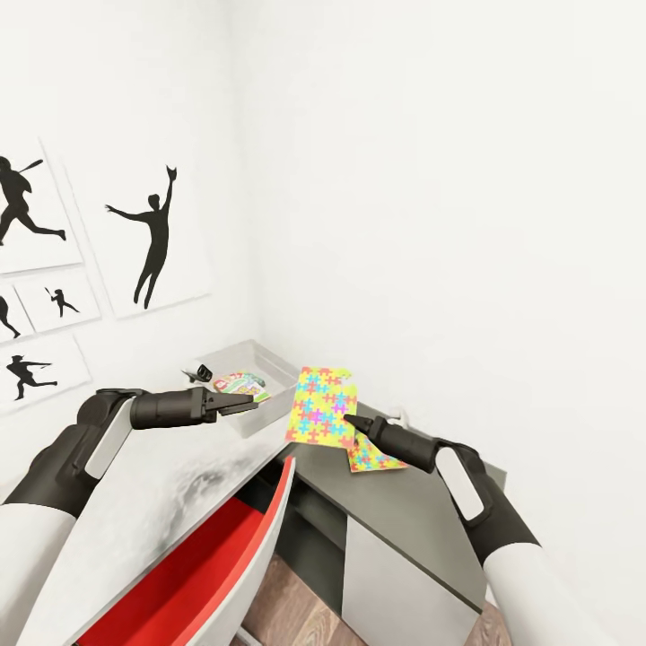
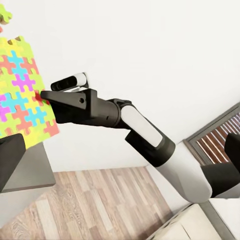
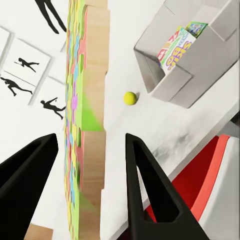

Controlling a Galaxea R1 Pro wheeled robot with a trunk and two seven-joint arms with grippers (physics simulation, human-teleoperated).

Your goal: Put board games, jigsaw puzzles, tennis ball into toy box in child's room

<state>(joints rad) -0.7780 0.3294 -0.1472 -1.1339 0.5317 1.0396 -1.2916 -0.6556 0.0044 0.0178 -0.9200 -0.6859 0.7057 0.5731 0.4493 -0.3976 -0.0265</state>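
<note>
Jigsaw puzzle panel (image 1: 321, 406) of yellow, pink, blue and green pieces stands upright between the right gripper's (image 1: 346, 419) spread black fingers (image 3: 145, 185), lifted above the dark grey cabinet top (image 1: 422, 511). At its ten o'clock sits the light grey toy box (image 1: 269, 363). Left gripper (image 1: 254, 405): empty.

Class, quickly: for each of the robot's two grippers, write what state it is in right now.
Left gripper: empty; open or shut cannot be told.
Right gripper: shut on the thin multicoloured jagged-edged jigsaw panel, raised upright.
</note>
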